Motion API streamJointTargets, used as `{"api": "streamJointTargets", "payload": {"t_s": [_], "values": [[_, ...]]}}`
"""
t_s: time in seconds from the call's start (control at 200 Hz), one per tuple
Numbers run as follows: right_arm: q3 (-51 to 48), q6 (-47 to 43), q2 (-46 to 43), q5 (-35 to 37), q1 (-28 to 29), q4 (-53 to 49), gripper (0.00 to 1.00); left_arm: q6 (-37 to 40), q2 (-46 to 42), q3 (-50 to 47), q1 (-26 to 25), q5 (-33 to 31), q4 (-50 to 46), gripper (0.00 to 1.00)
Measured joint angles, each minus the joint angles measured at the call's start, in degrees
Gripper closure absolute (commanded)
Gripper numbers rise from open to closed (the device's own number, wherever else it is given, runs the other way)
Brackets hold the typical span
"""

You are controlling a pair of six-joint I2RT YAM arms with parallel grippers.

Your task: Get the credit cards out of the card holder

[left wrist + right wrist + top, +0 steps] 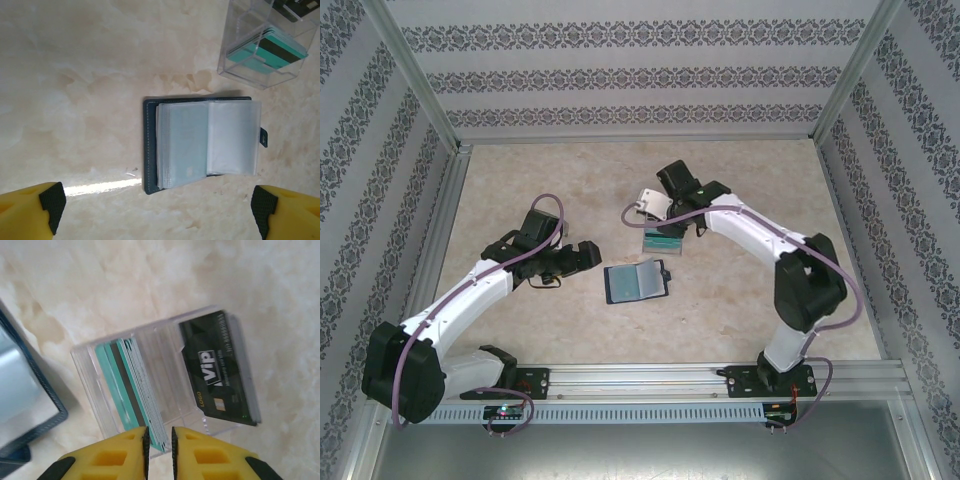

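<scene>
The slate-blue card holder [637, 281] lies open and flat on the table, its clear sleeves [200, 145] fanned out and its black clasp tab [263, 137] on the right edge. One corner of it shows in the right wrist view [25, 400]. Teal and silvery-grey credit cards [125, 385] stand on edge in a clear plastic box [165, 375], and a dark VIP card [220, 370] lies flat in its other half. My right gripper [159, 440] hovers over the card stack, its fingers a narrow gap apart. My left gripper [157, 215] is wide open just short of the holder.
The clear box [660, 241] sits just beyond the holder, under the right gripper [663, 222]. From the left wrist, the box [240, 75] stands past the holder. The left gripper [588, 254] is left of the holder. Patterned walls and metal rails ring the beige table [520, 180].
</scene>
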Motion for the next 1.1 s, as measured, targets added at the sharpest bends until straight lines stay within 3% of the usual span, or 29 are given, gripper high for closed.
{"api": "streamJointTargets", "payload": {"t_s": [0.2,0.505,0.849,1.099], "values": [[-4.3,15.3,-7.0,-5.4,1.9,2.1,0.71,-2.2,2.8,-0.9,0.0,4.5,5.1,0.25],[-15.3,34.9,-5.7,-8.3,7.1,4.3,0.68,-5.6,9.3,-2.1,-0.4,9.0,10.9,0.35],[-21.1,44.8,-2.5,-8.5,7.2,7.5,0.71,-7.1,14.8,-2.0,-3.6,11.2,15.1,0.49],[-23.0,49.8,-0.9,-9.2,7.9,10.9,0.72,-7.5,18.2,-2.0,-4.3,13.6,18.4,0.51]]}}
